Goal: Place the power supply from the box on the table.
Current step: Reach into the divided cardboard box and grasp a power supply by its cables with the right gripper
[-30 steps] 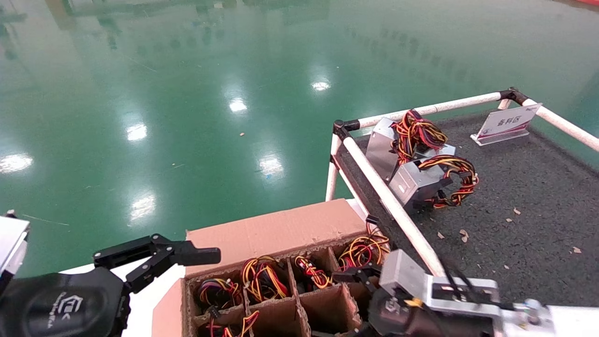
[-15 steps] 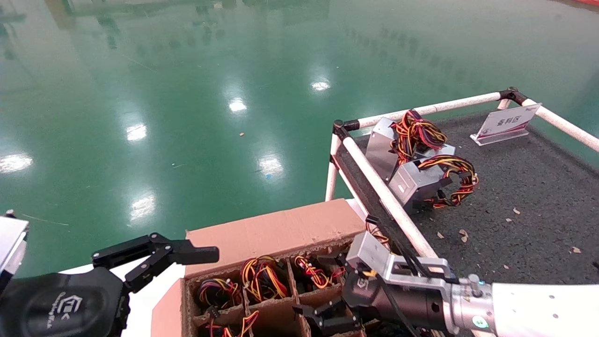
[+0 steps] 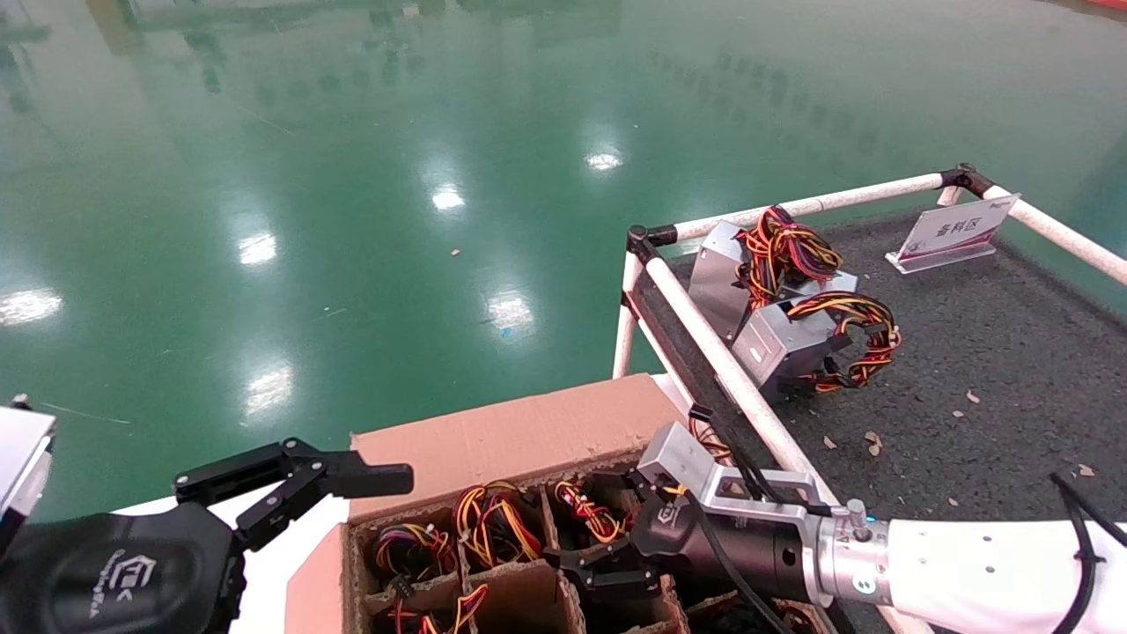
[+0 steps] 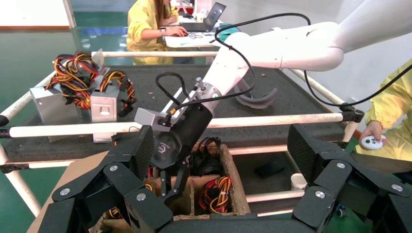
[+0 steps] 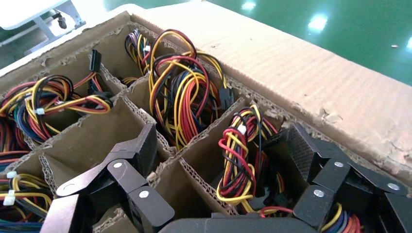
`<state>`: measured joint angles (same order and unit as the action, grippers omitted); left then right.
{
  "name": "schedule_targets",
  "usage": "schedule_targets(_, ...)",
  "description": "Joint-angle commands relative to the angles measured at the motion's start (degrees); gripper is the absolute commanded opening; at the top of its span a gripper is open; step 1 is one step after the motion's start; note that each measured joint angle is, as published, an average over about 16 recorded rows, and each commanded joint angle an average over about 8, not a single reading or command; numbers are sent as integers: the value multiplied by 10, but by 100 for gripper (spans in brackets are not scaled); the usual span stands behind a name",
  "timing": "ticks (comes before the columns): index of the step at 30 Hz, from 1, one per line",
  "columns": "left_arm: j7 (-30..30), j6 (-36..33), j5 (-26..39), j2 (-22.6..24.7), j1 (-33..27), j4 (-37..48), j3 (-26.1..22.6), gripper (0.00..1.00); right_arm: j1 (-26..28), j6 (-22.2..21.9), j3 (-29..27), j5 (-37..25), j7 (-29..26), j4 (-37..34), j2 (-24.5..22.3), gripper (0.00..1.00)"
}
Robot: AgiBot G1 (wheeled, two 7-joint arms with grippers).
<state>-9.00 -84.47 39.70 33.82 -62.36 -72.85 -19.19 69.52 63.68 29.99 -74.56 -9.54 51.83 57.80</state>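
Observation:
The brown cardboard box (image 3: 519,436) stands in front of me with its grid of cells. Only the wire bundles of the power supplies show in those cells. My right gripper (image 3: 592,534) hangs open low over the back row. In the right wrist view, my right gripper (image 5: 223,153) straddles a red, yellow and black wire bundle (image 5: 239,154) and one cardboard divider without touching them. My left gripper (image 3: 317,493) is parked open and empty beside the box's left corner. Three silver power supplies (image 3: 779,339) (image 3: 720,275) lie on the dark table (image 3: 986,379).
White pipe rails (image 3: 731,379) edge the table right beside the box. A small white sign (image 3: 955,231) stands at the table's far side. Green floor lies beyond. The left wrist view shows a seated person in yellow (image 4: 148,24) and another holding a controller (image 4: 388,131).
My right gripper has swung left from the box's right edge and dropped over the back-row cells, still open. The left arm has not moved.

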Motion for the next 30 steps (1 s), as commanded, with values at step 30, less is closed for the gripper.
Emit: schedule_targets(30,0,0,0,0,0,0,0,100,16,4,-4,5,30,-55,12,0)
